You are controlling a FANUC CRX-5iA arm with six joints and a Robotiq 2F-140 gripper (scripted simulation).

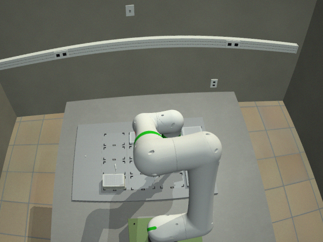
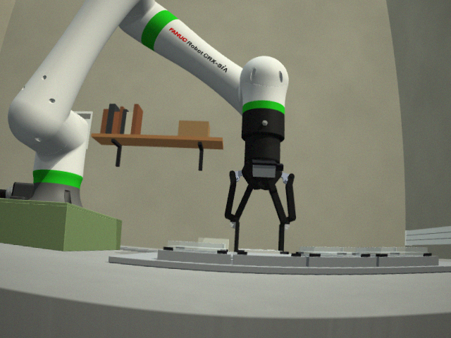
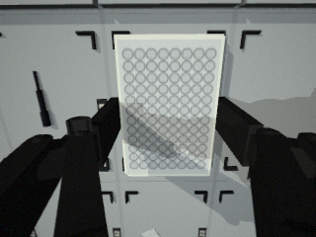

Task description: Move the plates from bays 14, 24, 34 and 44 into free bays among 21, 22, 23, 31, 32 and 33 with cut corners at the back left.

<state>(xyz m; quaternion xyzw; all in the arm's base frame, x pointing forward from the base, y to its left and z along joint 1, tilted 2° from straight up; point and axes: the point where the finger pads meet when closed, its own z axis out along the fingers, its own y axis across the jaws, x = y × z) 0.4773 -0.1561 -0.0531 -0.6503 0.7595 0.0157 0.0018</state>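
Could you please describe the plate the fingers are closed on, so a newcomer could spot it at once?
Follow the white arm down to its black gripper over the deck. The plate lies between its two fingers, a pale sealed rectangle dotted with round wells. Unlike the other plates, it alone is clamped on both long sides.

White arm (image 2: 204,58), green bands, red-black lettering. Black end effector (image 2: 259,251). Pale plate (image 3: 168,104), grid of grey rings. Grey table (image 1: 78,213). Green pedestal (image 2: 91,232). Tan floor tiles (image 1: 286,166).

Black fingers clamp the sealed plate (image 3: 168,104) by its long sides.
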